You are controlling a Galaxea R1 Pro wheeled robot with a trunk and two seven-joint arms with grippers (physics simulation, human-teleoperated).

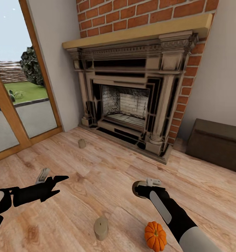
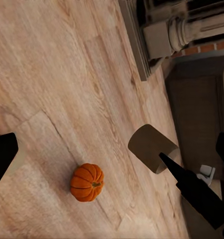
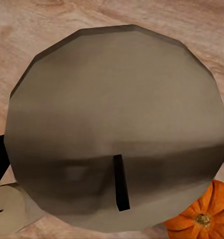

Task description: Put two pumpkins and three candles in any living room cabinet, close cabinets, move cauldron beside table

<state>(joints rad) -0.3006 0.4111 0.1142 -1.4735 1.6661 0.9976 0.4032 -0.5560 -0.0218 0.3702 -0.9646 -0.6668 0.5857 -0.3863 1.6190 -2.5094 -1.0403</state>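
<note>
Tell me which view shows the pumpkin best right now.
The left wrist view: the pumpkin sits whole on the wood floor, ribs and stem clear. The head view has it low beside the right arm, near the frame edge. The right wrist view catches a corner slice behind a candle.

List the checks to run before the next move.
1. Right end effector holds the held candle: ok, a finger on each side.
2. Left end effector free: ok, open and empty.
3. Cabinet ready to receive: cannot tell, no opened drawer seen.
4. Pumpkin clear of the right arm: cannot tell, it sits close by the forearm.
5. Other candles located: ok, near candle upright on the floor, far candle by the fireplace.
</note>
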